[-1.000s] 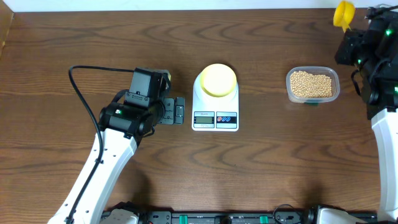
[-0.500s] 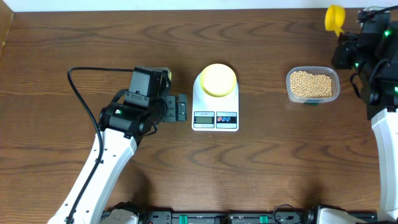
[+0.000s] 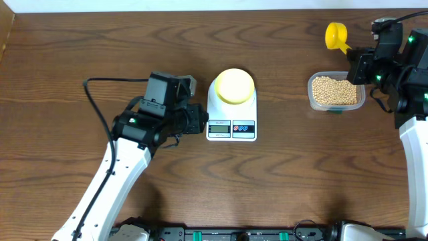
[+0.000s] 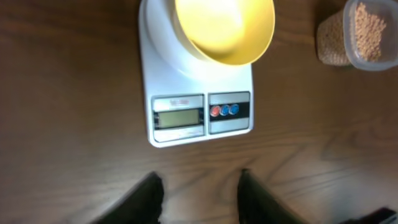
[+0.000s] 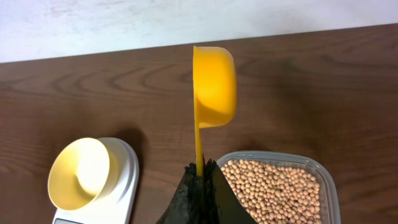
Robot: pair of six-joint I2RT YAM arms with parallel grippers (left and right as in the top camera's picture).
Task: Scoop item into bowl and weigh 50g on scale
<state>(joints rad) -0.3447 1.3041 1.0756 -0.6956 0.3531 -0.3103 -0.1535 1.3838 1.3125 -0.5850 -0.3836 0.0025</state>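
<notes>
The pale yellow bowl (image 3: 234, 86) stands empty on the rounded top of the white scale (image 3: 231, 138), whose display faces the table's front. Beige beans (image 3: 334, 90) fill a clear tub (image 3: 361, 87) to the right. My left gripper (image 3: 199, 120) hovers just left of the scale's display. In the left wrist view its jaws (image 4: 199, 180) stand apart over bare wood, with the scale (image 4: 199, 87) and bowl (image 4: 227, 28) ahead. My right gripper (image 5: 200, 171) is shut on the thin handle of a yellow scoop (image 5: 214, 81). The scoop (image 3: 336, 35) is empty and sits above the tub's back left corner.
The wooden table's back edge meets a white wall (image 5: 186, 25) behind the scoop. A black cable (image 3: 100, 87) loops off the left arm. The tub's rim (image 5: 273, 155) lies well below the right gripper's fingers.
My left gripper has slid right to the scale's edge and its jaws have narrowed. The right arm has carried the scoop left, from the back right corner to above the tub.
</notes>
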